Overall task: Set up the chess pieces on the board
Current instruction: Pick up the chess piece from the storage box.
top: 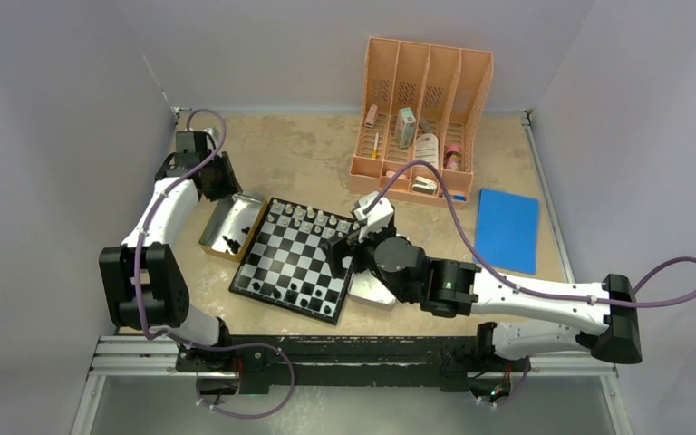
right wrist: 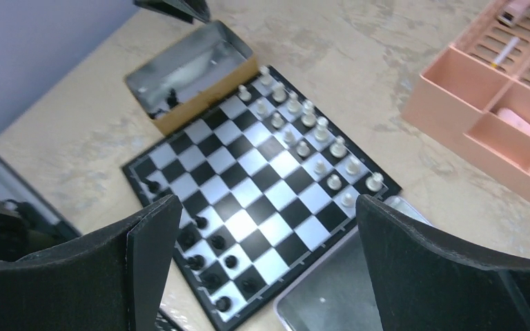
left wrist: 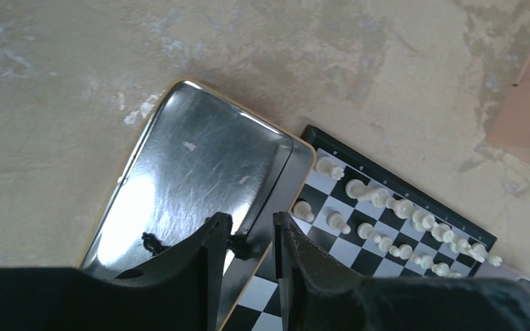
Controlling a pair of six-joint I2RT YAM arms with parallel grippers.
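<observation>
The board (top: 294, 258) lies mid-table. White chess pieces (top: 304, 217) fill its two far rows and black chess pieces (top: 294, 294) stand along its near rows. My left gripper (top: 217, 177) hangs above the silver tray (top: 222, 213) to the left of the board. In the left wrist view its fingers (left wrist: 215, 238) stand partly apart, open (left wrist: 248, 231), holding nothing. A few black pieces (left wrist: 153, 241) lie in the tray (left wrist: 200, 158) below, one (left wrist: 239, 245) beside the left finger. My right gripper (top: 344, 245) is wide open (right wrist: 266, 214) over the board's (right wrist: 248, 179) right side, empty.
A second silver tray (top: 370, 292) lies under the right arm beside the board's right edge (right wrist: 331, 289). A peach desk organizer (top: 421, 109) with small items stands at the back. A blue sheet (top: 507, 231) lies to the right. White walls close in the table.
</observation>
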